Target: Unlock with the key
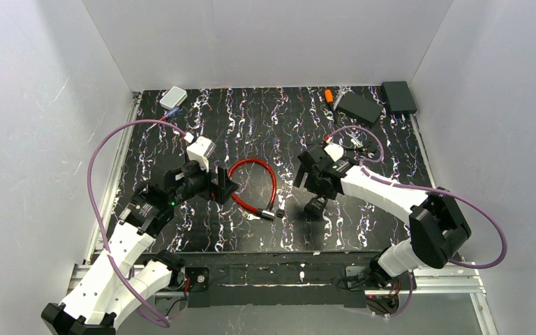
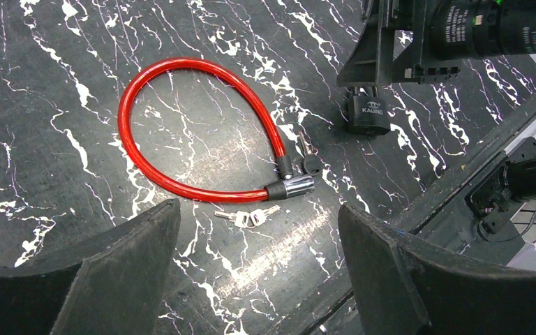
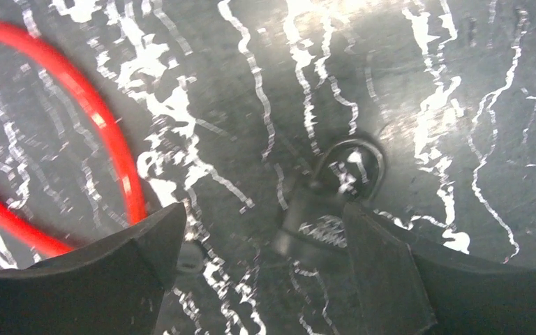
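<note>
- The desk (image 1: 251, 125) is a black slab veined in white, walled by pale panels on the left, far and right sides; only the near edge, where the arms are bolted, is open.
- The far half of the desk is mostly bare apart from its corners: a small white box (image 1: 174, 97) at the far left, and two flat black boxes (image 1: 360, 107) with an orange piece (image 1: 329, 95) at the far right.
- The red cable lock (image 2: 181, 125), glossy and curled in a closed loop, lies mid-desk; its ends meet in a metal barrel (image 2: 289, 187) on the side towards the near edge.
- Small silver keys (image 2: 248, 218) lie flat just beside the barrel, nearer the near edge; nothing holds them.
- A dark, rounded padlock (image 2: 368, 115) rests on the desk to the right of the loop, apart from it.
- The left gripper (image 2: 258, 208) hangs at the loop's left side, fingers spread wide with nothing between them.
- The right gripper (image 3: 264, 209) is low over the padlock, its fingers spread and gripping nothing; that view is blurred.
</note>
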{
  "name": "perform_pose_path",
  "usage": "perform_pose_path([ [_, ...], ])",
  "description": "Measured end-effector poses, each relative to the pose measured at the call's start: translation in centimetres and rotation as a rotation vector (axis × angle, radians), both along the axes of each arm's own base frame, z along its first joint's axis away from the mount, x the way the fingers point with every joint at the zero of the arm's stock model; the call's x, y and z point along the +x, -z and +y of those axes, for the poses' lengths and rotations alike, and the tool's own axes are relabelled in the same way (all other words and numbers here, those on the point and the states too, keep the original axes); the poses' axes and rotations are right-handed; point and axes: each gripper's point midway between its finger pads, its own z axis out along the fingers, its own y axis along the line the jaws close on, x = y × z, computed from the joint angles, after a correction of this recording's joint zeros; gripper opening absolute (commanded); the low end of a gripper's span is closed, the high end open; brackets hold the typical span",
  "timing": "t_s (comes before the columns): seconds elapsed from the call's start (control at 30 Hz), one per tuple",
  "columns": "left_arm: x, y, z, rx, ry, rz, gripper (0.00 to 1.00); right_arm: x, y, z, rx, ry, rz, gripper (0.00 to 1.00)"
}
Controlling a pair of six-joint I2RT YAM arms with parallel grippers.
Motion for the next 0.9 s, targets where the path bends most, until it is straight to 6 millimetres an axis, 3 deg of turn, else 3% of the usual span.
perform_pose_path([
  [0.13, 0.1, 0.0, 0.1, 0.003, -0.005, -0.002, 0.81, -0.6, -2.9, 3.5, 0.036, -0.047, -0.027, 0.84],
  [0.27, 0.2, 0.0, 0.2, 0.007, -0.014, -0.003, 0.81, -1.3, -3.5, 6.2, 0.050, -0.063, -0.034, 0.78],
  [0.43, 0.2, 0.2, 0.5, 0.015, -0.027, -0.003, 0.81, -2.6, -0.5, 7.5, -0.040, -0.057, 0.041, 0.65],
  [0.57, 0.3, 0.1, 0.6, 0.019, -0.036, -0.006, 0.81, -3.4, 2.4, 7.4, -0.116, -0.057, 0.101, 0.64],
  [0.9, 0.5, 0.5, 1.3, 0.043, -0.070, 0.000, 0.80, -4.6, 4.8, 9.4, -0.168, -0.094, 0.144, 0.63],
])
